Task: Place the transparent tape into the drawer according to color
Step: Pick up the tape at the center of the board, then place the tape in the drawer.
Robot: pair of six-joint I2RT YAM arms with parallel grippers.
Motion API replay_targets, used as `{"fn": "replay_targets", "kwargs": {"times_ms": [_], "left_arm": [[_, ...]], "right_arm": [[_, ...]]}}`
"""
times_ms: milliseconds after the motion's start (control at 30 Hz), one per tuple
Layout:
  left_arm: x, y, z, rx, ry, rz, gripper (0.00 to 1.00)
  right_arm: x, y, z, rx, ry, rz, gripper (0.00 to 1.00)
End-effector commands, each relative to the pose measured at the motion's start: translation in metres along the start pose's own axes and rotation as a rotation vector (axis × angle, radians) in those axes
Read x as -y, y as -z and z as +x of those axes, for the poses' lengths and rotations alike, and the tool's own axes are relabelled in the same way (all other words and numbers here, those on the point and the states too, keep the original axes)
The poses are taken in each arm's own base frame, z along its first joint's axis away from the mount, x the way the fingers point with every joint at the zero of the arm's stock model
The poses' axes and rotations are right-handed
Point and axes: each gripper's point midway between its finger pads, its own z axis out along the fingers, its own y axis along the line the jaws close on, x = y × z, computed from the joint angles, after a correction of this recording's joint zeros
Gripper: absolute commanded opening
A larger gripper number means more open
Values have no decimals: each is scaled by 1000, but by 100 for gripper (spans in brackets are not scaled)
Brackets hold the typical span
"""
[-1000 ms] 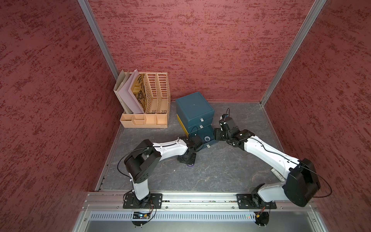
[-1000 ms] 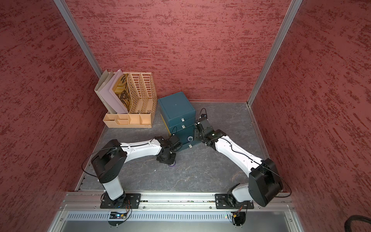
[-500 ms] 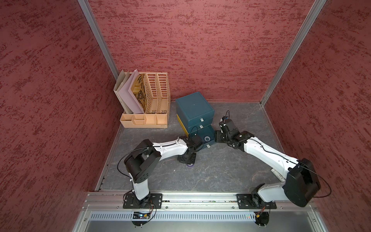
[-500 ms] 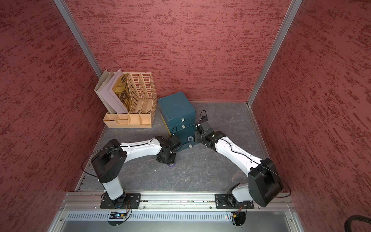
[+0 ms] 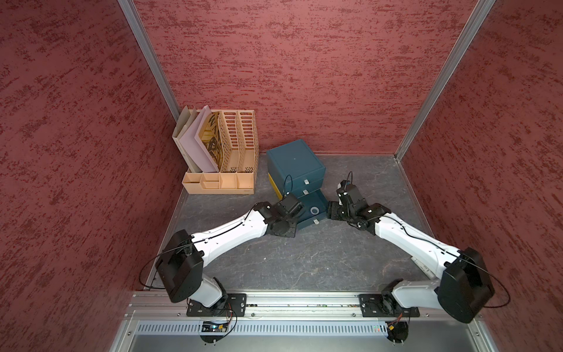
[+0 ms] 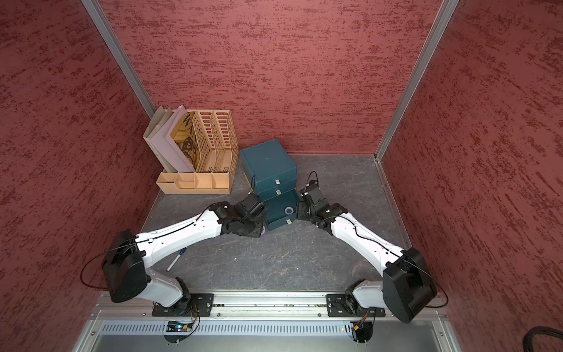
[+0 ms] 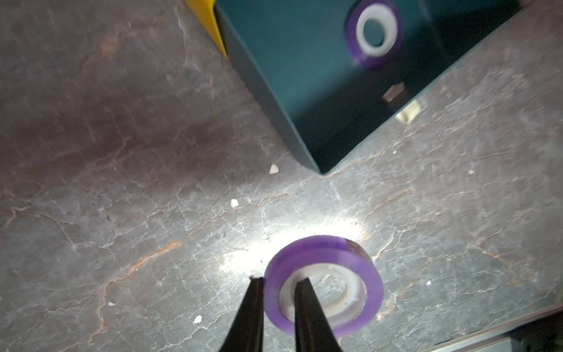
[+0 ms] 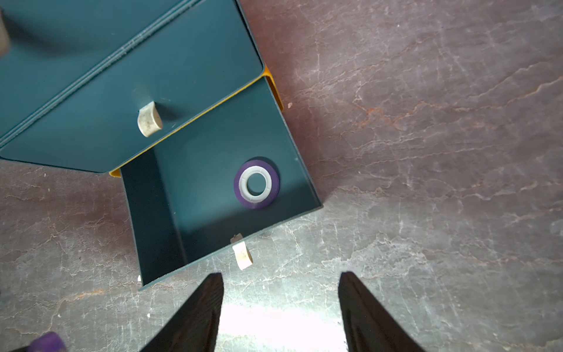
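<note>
While it's pinched, glossy purple tape ring [image 7: 316, 253]

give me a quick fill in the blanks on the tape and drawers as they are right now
1. The left gripper is shut on a ___ tape roll, with one finger through its core.
2. Only the ___ drawer is pulled out, and a second roll of the same colour lies in it.
3. The right gripper is ___ and holds nothing.

Missing words: purple; bottom; open

Teal three-drawer cabinet [image 5: 295, 160] with bottom drawer [image 5: 308, 225] pulled open
A small pale-cored tape roll [image 5: 314, 210] is seen lying flat inside it.
</note>
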Motion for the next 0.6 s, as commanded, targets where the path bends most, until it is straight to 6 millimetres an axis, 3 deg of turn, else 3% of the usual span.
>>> {"fn": "replay_targets", "kwargs": {"times_ms": [0,233,567], "left_arm": [[14,15,-39,161,-28,6,0],[30,0,-80,304,-52,-18,0],[28,-25,-100,360,-69,-122,0]], "right_arm": [[-2,6,-7,34,-31,-32,66],[-2,10,-9,43,-40,-35,66],[0,13,-7,48,-44,-37,66]]}}
